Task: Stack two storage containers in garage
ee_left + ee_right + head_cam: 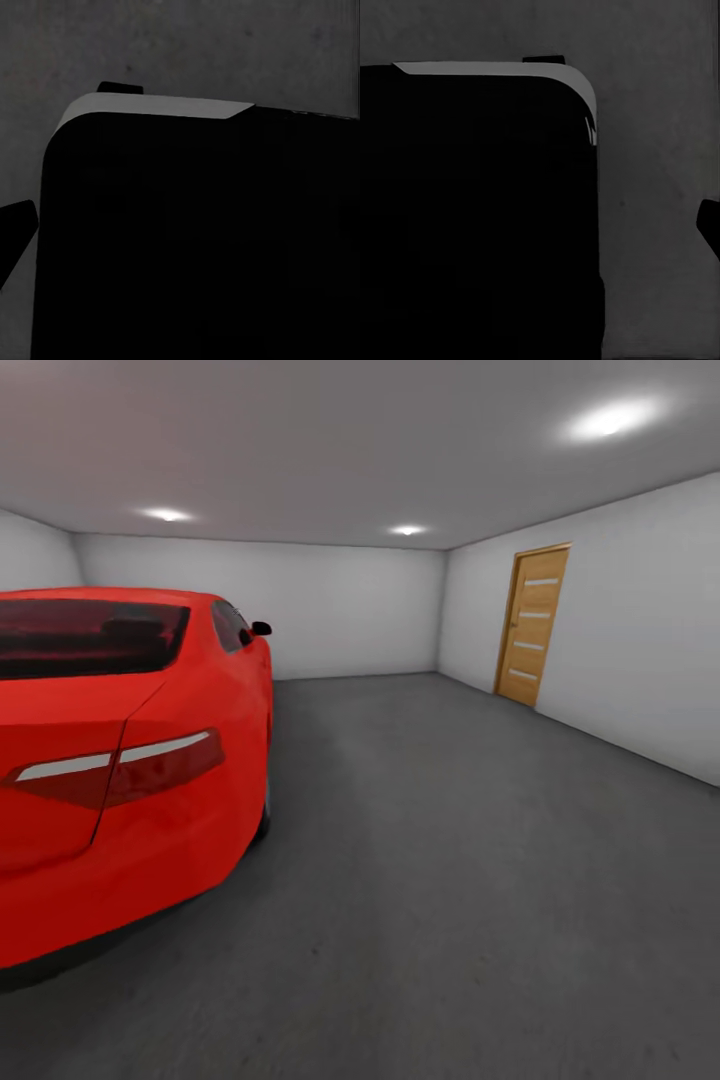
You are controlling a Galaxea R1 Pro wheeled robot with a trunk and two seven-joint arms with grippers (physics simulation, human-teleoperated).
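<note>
I am in the garage, looking over its dark grey floor (450, 880). The two storage containers are out of view, and so is the living room. Both wrist views look down at the floor (187, 45) past a big black rounded body of the robot (195, 240) (472, 225). A dark fingertip (15, 225) pokes in at the edge of the left wrist view, and another fingertip (711, 225) at the edge of the right wrist view. Nothing shows between the fingers, and their spacing cannot be judged.
A red car (120, 760) stands close on the left, its rear toward me. A wooden slatted door (535, 625) is set in the right wall. Plain white-grey walls (350, 610) close the room. Open floor stretches ahead and to the right.
</note>
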